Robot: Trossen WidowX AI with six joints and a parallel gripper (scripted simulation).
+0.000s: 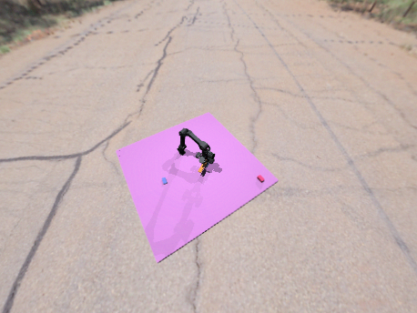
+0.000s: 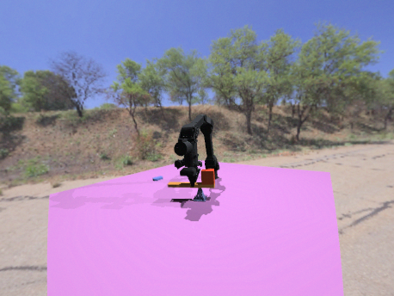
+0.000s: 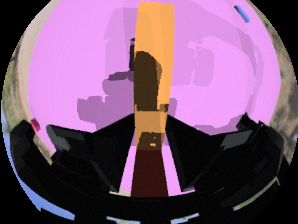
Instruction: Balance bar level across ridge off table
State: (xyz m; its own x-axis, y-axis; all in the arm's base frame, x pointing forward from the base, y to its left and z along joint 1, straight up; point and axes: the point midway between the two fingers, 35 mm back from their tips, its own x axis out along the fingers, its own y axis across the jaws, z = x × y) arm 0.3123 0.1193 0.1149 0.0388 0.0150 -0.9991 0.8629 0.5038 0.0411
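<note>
The orange bar (image 1: 201,168) (image 2: 175,184) (image 3: 156,30) carries a red block (image 2: 208,176) (image 3: 149,175) on one end. It looks about level and clear of the table in the exterior view. My gripper (image 2: 193,183) (image 3: 149,117) is shut on the bar, beside the block. The dark blue-grey ridge (image 2: 200,195) stands under the bar, its top between the fingers and the block in the exterior view. The bar's underside is at or just above the ridge top; whether they touch cannot be told. The ridge is not clearly visible in the wrist view.
The pink table top (image 1: 237,191) (image 2: 258,241) bears a small blue block (image 1: 165,181) (image 2: 157,178) (image 3: 242,13) on one side and a small red block (image 1: 260,178) (image 3: 35,124) near a far corner. The arm's shadow falls across the table.
</note>
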